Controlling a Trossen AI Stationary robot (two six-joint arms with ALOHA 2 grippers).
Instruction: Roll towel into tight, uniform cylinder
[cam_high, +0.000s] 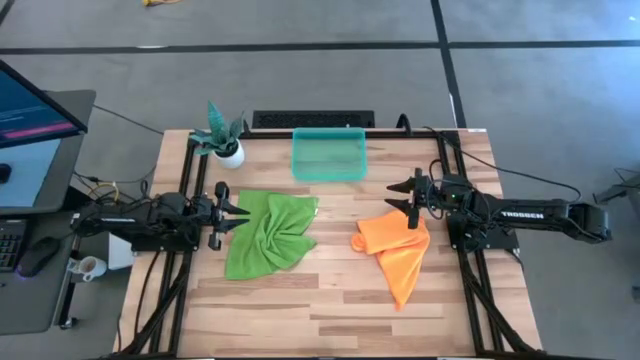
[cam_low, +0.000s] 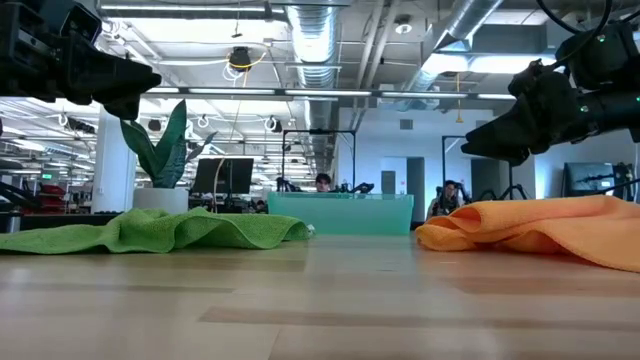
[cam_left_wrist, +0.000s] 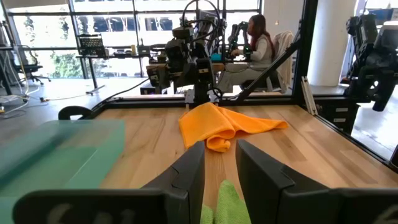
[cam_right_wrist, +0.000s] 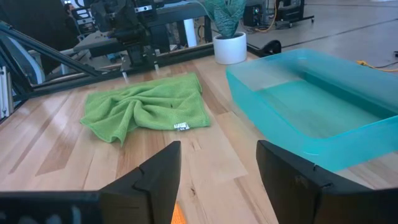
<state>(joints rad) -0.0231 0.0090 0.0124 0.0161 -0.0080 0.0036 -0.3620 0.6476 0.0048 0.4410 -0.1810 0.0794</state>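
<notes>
Bare table (cam_low: 320, 300) lies nearest. My left hand (cam_high: 236, 213) hovers, fingers narrowly parted, at the green towel's (cam_high: 268, 232) left edge. My right hand (cam_high: 408, 200), open, holds nothing over the orange towel (cam_high: 398, 246), probably untouched.

Two dark, near-black jointed arms built of blocky matte segments, with black cables trailing off the outer ends toward the table edges. White block lettering printed along the long forearm link of the right arm (cam_high: 525, 214); a matching dark link on the left arm (cam_high: 130, 222), without readable lettering. Each ends in a gripper with two broad, flat, angular black fingers: left gripper (cam_left_wrist: 219, 171), right gripper (cam_right_wrist: 219, 168), fingers smooth-faced with bevelled edges and faint embossed marks at the base.
</notes>
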